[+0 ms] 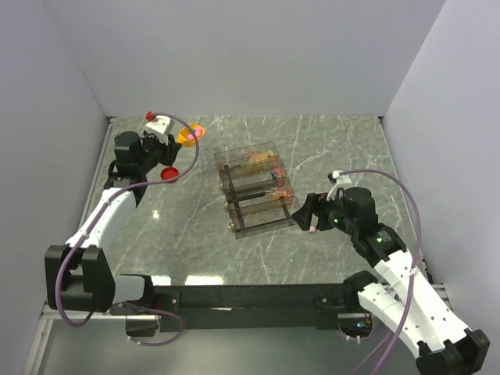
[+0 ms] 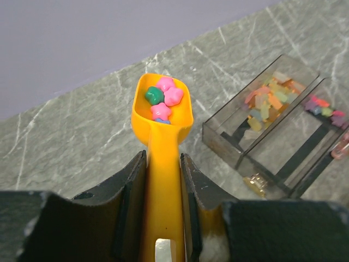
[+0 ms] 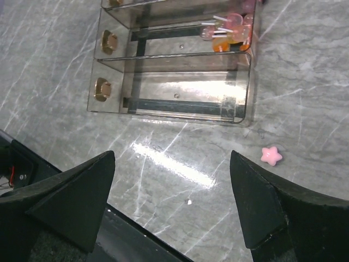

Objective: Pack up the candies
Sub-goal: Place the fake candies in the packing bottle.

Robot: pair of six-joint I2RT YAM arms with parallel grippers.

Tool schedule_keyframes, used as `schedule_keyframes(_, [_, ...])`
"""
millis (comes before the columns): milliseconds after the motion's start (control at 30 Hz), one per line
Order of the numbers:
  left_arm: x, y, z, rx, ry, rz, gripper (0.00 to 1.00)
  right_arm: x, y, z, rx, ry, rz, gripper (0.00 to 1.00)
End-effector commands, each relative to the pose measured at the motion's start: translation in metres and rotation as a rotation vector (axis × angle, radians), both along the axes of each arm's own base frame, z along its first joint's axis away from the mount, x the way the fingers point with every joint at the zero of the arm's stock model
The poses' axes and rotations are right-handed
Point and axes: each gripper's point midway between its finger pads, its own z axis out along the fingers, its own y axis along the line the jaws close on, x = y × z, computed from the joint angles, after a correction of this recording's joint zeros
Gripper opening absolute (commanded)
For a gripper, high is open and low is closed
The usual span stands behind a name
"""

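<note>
While the left hand (image 2: 162, 164) is clamped on the handle of the yellow-orange scoop (image 2: 161, 142), its load of candies (image 2: 163, 95), pink stars with a green one and a bit of blue, sits heaped in the bowl, held level above the marble surface (image 1: 336, 148) to the far left of the clear compartment box (image 2: 221, 143). The step in hand looks like carrying that scoopful to the box and tipping it in. The far compartment (image 2: 267, 101) already holds yellow and orange pieces, and the one beside it has mixed colours. To do it well, the scoop should stay level on the way across, since the pile is shallow-walled and a tilt would roll the stars off the lip. The lip should pass over the box's rim and well inside one compartment before the wrist rotates, and the pour should be slow so the pieces drop and do not bounce over the dividers. The right hand (image 3: 172, 158) hovers wide and empty near the box's empty end compartment, with lollipops (image 3: 229, 30) in the next one along. One stray pink star candy (image 3: 271, 155) lies on the surface just beside that end and looks like the likely thing for this hand to collect. A small red lid (image 1: 168, 173) lies by the left arm, clear of the likely path.
</note>
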Motion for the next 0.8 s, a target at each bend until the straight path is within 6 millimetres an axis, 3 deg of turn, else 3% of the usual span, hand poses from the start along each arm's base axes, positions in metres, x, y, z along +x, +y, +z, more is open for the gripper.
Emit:
schedule_keyframes(0, [0.011,0.0,0.026,0.071,-0.079,-0.042,0.02,0.002,0.006,0.012,0.019,-0.065,0.029,0.92])
schedule_keyframes(400, [0.017,0.0,0.008,0.155,-0.018,-0.083,0.04,0.0,0.008,0.01,0.013,-0.071,0.048,0.92])
schedule_keyframes(767, [0.021,0.006,0.011,0.218,-0.01,-0.076,0.04,-0.002,0.006,0.009,0.005,-0.075,0.047,0.92])
